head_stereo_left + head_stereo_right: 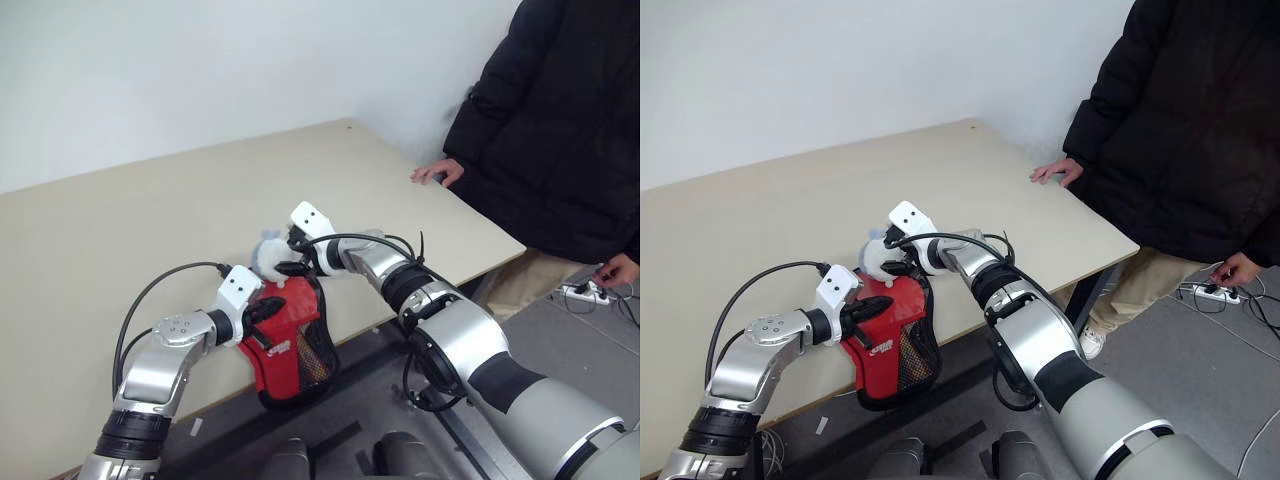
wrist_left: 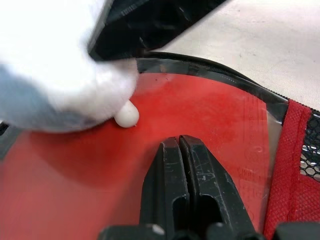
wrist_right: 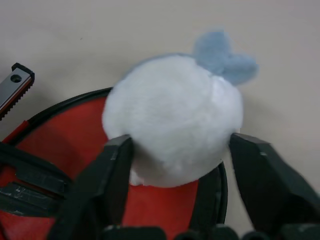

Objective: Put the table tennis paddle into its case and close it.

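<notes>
Paddle: we see the paddle [image 1: 285,325] with its red face inside the case [image 1: 315,365], at the near edge of the table [image 1: 150,220], partly hanging off it.
Case: red trim and black mesh show on its right side; it looks open, though we cannot see the closing edge well.
Left gripper: our left gripper [image 2: 181,150] has its fingers pressed tight together on the red face, and holds nothing.
Right gripper: our right gripper [image 3: 180,150] has its fingers partly open around a fluffy white ball [image 3: 172,120] with a small blue tuft, one finger on each side; we cannot tell if they squeeze it yet.
Ball: it sits on the far rim of the case, touching the red face.
Risk one: if we squeeze too softly, the ball may slip out and roll off.
Risk two: if we pull the ball hard, the case may slide off the near edge, as much of it already hangs over.
Person: a person's hand [image 1: 438,172] rests on the far right corner, well apart from us.
</notes>
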